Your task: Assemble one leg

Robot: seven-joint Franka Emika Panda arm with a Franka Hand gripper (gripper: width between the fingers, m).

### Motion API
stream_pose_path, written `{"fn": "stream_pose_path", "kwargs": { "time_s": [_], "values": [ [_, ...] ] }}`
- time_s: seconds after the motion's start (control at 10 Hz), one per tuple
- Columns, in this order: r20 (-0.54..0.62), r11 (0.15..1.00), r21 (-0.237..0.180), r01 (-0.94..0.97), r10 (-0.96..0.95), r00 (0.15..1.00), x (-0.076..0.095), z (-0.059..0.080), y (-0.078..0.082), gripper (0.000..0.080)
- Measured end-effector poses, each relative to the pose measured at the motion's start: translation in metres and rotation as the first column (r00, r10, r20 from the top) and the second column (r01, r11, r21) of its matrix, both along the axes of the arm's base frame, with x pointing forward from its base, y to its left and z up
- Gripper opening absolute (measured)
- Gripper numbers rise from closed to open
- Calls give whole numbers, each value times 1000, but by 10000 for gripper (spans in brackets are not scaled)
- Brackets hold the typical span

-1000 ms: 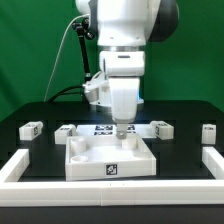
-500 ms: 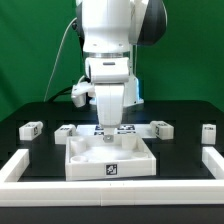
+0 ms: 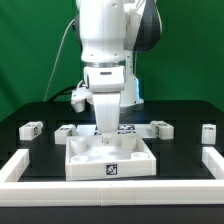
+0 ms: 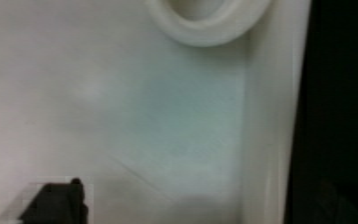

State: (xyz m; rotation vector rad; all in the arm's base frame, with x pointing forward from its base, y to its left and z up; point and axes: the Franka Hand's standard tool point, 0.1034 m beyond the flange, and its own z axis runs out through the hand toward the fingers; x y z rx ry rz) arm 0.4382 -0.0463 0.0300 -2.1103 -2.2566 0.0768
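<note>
Several legs, small white blocks with tags, lie on the black table: two at the exterior view's left (image 3: 30, 128) (image 3: 66, 131) and two at its right (image 3: 163, 128) (image 3: 209, 132). The large white tray-shaped piece (image 3: 140, 165) lies in the front middle. My gripper (image 3: 103, 134) hangs low over the tray's back middle part, away from every leg. The exterior view does not show how far its fingers stand apart. The wrist view shows the tray's white surface (image 4: 158, 110) close up, with a round socket (image 4: 211, 20). One dark fingertip (image 4: 55, 205) shows at the picture's edge, and nothing is seen between the fingers.
A white raised border (image 3: 20, 165) frames the table at the front and both sides. The marker board (image 3: 128, 129) lies behind the tray, partly hidden by the arm. A cable (image 3: 66, 60) hangs at the back on the exterior view's left.
The arm has moved toward the exterior view's left, from over the tray's back right part to over its back middle. The parts on the table have not moved.
</note>
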Motion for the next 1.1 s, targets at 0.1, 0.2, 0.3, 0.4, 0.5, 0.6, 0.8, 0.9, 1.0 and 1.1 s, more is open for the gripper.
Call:
{"fn": "stream_pose_path", "kwargs": {
  "time_s": [0.1, 0.2, 0.3, 0.4, 0.5, 0.6, 0.8, 0.9, 1.0, 1.1],
  "values": [
    [-15, 1000, 3, 4, -4, 1000, -9, -5, -1, 650],
    [-27, 1000, 6, 10, -10, 1000, -14, -11, -3, 650],
    [-39, 1000, 10, 18, -18, 999, -20, -17, -5, 650],
    [-45, 1000, 13, 27, -26, 999, -21, -22, -7, 649],
    [-42, 999, 13, 30, -30, 999, -19, -22, -9, 649],
    [-42, 999, 13, 36, -35, 998, -19, -22, -11, 623],
    [-43, 999, 13, 36, -36, 998, -20, -23, -11, 449],
    [-43, 999, 13, 36, -36, 998, -20, -23, -11, 449],
    [-43, 999, 13, 36, -36, 998, -20, -23, -11, 236],
    [-44, 999, 13, 36, -36, 998, -20, -23, -11, 100]
  ]
}}
